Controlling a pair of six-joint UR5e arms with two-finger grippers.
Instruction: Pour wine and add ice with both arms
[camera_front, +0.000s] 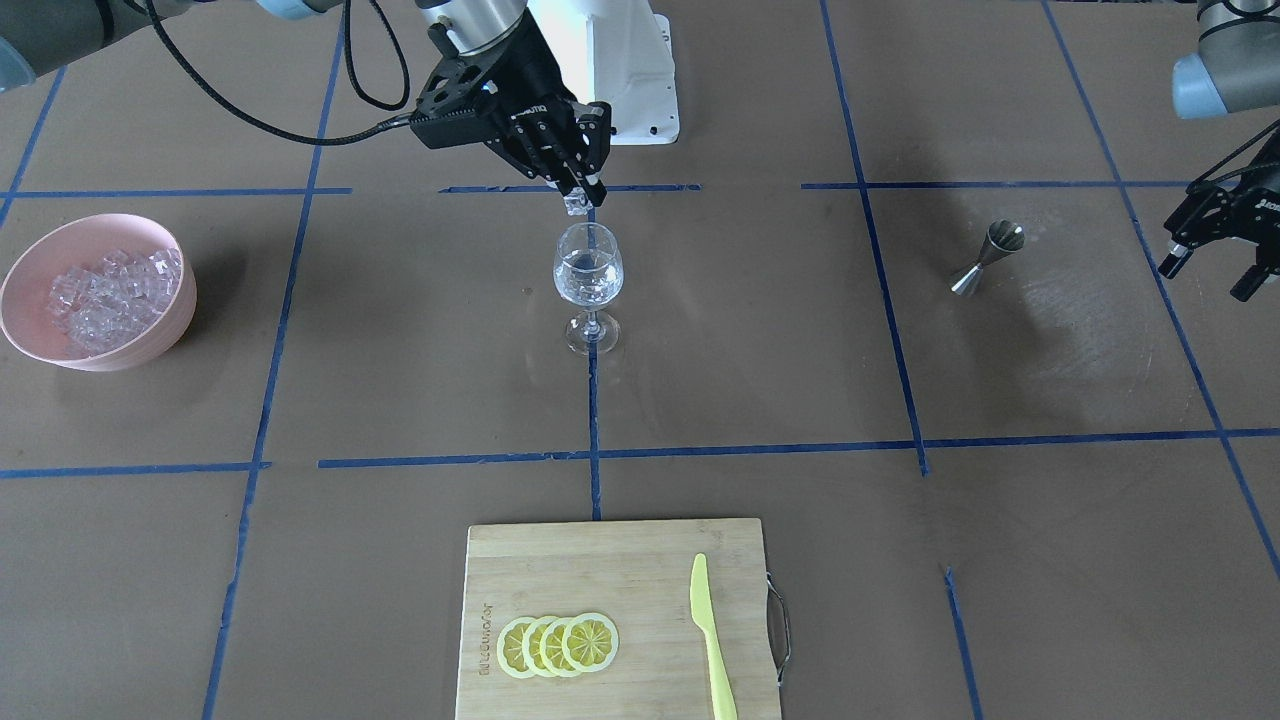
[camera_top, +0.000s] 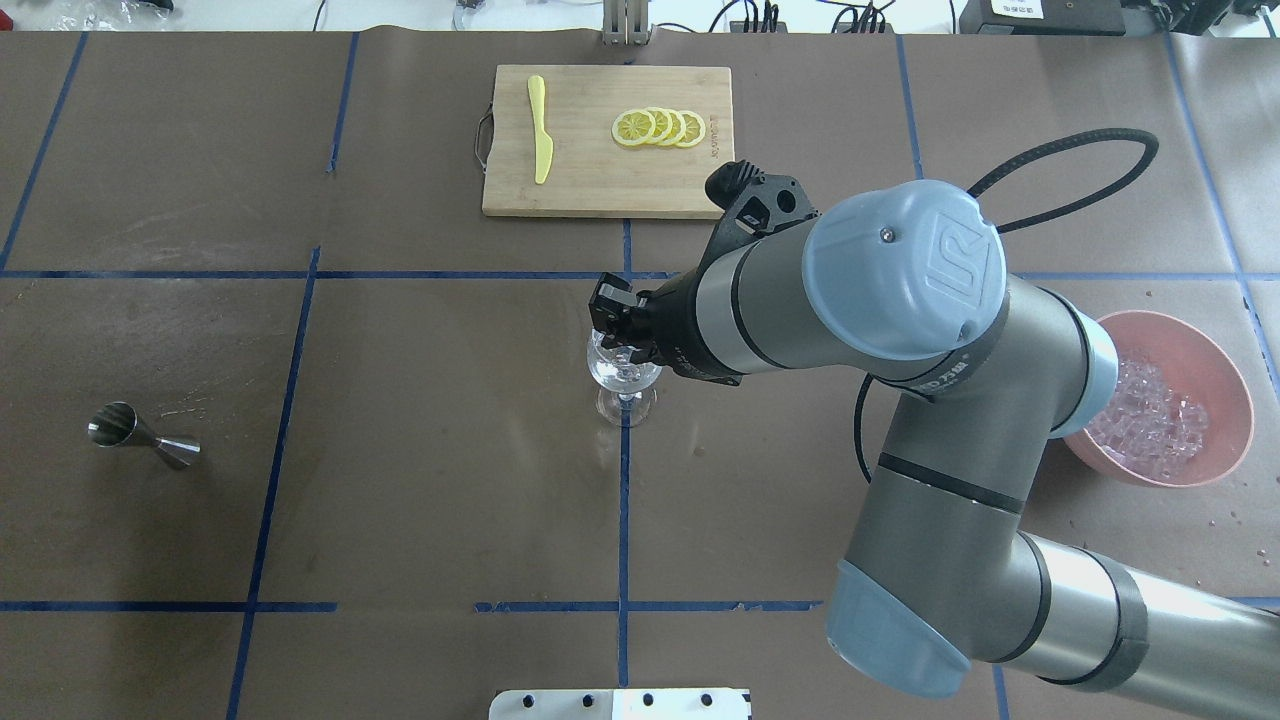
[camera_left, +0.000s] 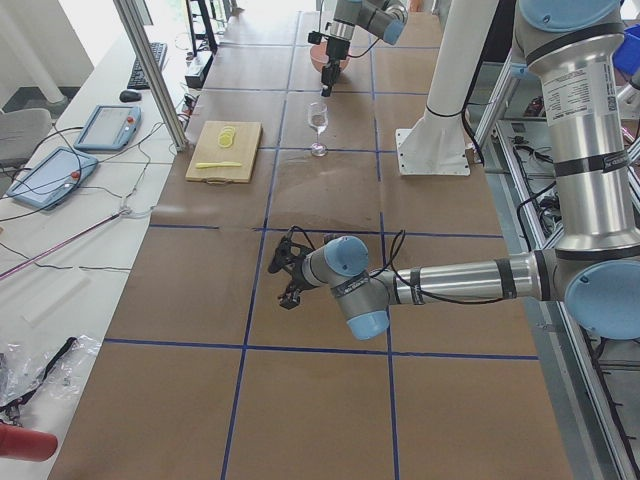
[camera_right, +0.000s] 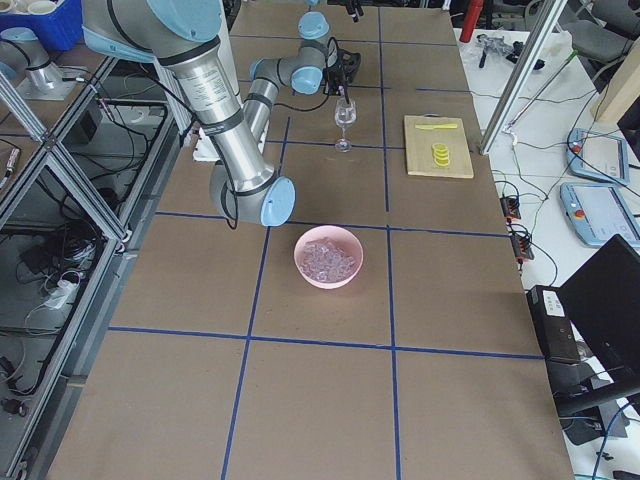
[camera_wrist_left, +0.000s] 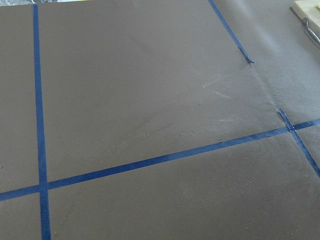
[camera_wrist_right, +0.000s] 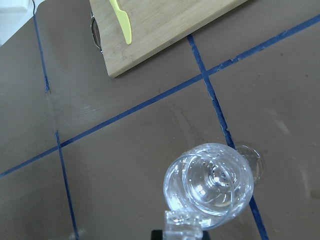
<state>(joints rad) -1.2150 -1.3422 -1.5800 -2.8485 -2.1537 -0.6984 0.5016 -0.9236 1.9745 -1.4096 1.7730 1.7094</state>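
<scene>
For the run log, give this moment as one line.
right fingers: hold cube above glass | left fingers: open, near jigger

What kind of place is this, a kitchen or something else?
Probably a robotics lab staging a drink-making demo: a table gridded with blue tape, teach pendants beside it, and a wine glass under the right end effector holding an ice cube.

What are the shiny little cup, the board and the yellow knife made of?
The little cup looks like metal: silvery, with bright glints. The board looks like bamboo or wood: pale tan strips with grain. The knife is probably plastic: flat, even yellow-green, no shine.
</scene>
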